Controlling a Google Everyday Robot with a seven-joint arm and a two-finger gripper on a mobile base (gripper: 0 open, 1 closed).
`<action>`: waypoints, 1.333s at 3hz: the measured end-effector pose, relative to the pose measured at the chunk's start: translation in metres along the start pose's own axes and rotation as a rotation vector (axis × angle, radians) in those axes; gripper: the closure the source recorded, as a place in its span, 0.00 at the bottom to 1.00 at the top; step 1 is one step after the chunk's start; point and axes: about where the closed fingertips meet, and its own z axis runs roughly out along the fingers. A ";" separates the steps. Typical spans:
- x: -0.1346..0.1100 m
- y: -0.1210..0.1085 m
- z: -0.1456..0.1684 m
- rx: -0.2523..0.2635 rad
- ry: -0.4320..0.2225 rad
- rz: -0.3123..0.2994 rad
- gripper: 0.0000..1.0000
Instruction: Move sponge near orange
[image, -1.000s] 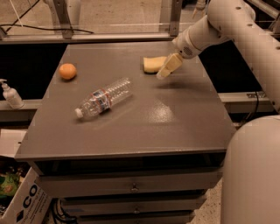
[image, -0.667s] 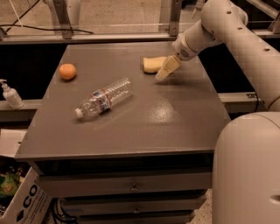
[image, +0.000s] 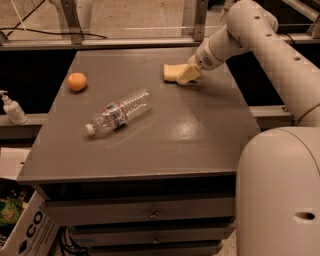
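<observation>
The pale yellow sponge (image: 171, 72) lies on the dark table (image: 200, 130) at the far right. My gripper (image: 187, 75) reaches down from the right and sits at the sponge's right end, touching or overlapping it. The orange (image: 77, 81) rests at the far left of the table, well apart from the sponge.
A clear plastic water bottle (image: 118, 112) lies on its side between the orange and the sponge, nearer the front. A soap pump bottle (image: 12, 108) stands on a ledge to the left. A cardboard box (image: 22, 230) is on the floor at lower left. My white arm (image: 270, 45) and base (image: 280, 195) fill the right side.
My arm has shifted a little to the left and the gripper has closed in slightly on the sponge's right end. The sponge, orange and bottle have not moved.
</observation>
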 end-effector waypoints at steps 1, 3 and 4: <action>-0.001 0.004 0.000 -0.026 -0.021 0.025 0.64; -0.052 0.036 -0.009 -0.130 -0.131 -0.027 1.00; -0.083 0.061 0.000 -0.176 -0.143 -0.118 1.00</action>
